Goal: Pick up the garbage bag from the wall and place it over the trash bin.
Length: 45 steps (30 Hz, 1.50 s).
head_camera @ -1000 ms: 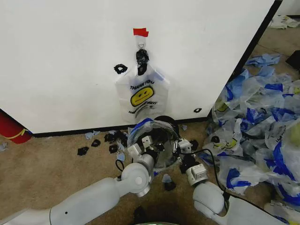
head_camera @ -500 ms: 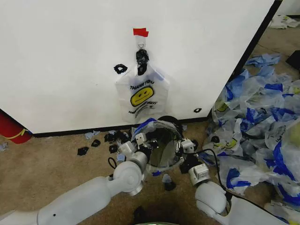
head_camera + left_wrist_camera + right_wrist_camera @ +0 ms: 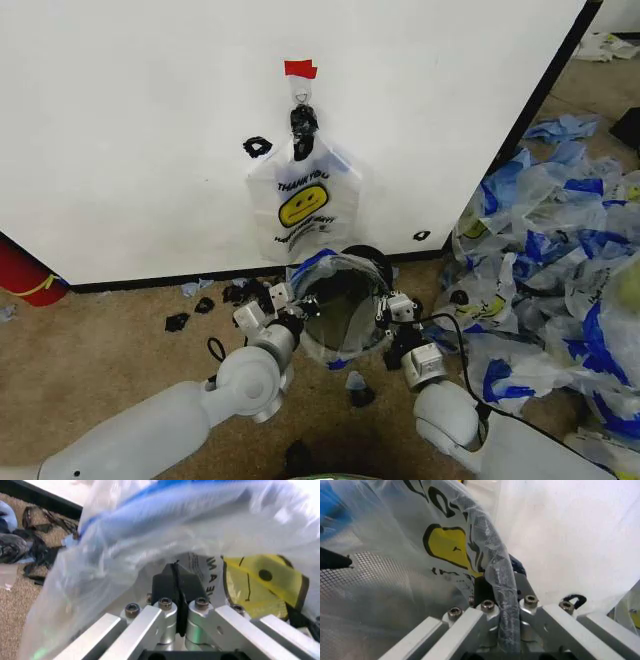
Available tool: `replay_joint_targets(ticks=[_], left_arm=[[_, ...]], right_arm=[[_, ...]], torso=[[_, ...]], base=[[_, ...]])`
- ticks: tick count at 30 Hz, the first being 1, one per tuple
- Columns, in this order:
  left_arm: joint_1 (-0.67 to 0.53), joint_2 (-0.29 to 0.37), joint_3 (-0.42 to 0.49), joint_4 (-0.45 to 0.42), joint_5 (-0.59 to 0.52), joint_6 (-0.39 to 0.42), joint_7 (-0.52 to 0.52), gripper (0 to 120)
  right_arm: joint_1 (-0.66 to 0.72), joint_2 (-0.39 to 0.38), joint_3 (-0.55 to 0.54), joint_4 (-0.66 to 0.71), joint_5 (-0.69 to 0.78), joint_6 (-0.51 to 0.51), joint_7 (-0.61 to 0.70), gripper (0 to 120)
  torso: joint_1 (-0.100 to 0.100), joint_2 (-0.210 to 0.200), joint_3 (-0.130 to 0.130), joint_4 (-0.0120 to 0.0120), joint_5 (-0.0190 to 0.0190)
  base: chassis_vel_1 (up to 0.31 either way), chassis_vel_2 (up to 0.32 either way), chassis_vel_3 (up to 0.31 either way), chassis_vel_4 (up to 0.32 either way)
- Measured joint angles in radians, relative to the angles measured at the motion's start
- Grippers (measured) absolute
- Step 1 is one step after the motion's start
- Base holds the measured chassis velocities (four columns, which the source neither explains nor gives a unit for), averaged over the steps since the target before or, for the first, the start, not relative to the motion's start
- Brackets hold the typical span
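Note:
A translucent white garbage bag with blue handles is stretched open over the round black trash bin at the foot of the wall. My left gripper is shut on nothing, inside the left side of the bag's mouth. The left wrist view shows this gripper with its black pads pressed together inside the plastic. My right gripper is shut on the right rim. In the right wrist view the gripper pinches a twisted strand of the bag, with the bin's mesh behind. A second smiley bag hangs from the wall's clip.
A large pile of similar bags covers the carpet on the right. Black scraps lie along the wall's base strip to the left of the bin. A red rounded object sits at the far left.
My left gripper has moved left and slightly toward the wall. The right gripper has barely shifted.

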Motion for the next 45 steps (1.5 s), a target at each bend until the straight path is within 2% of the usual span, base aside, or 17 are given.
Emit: replay_joint_targets(ticks=[17, 39, 45], left_arm=[[0.003, 0.002, -0.033, 0.022, 0.012, -0.003, 0.019, 0], [-0.005, -0.086, -0.026, 0.096, 0.041, -0.016, 0.026, 0], [-0.003, -0.089, -0.023, 0.097, 0.049, -0.018, 0.026, 0]], right_arm=[[-0.031, -0.005, 0.002, 0.048, -0.039, 0.012, -0.002, 0], [-0.038, 0.000, 0.022, 0.070, -0.053, 0.014, 0.004, 0], [-0.037, -0.002, 0.023, 0.066, -0.051, 0.013, 0.006, 0]], torso=[[0.000, 0.000, 0.000, 0.0000, 0.0001], [0.000, 0.000, 0.000, 0.0001, 0.0000], [0.000, 0.000, 0.000, 0.0001, 0.0001]], base=[[0.000, 0.000, 0.000, 0.000], [0.000, 0.000, 0.000, 0.000], [0.000, 0.000, 0.000, 0.000]])
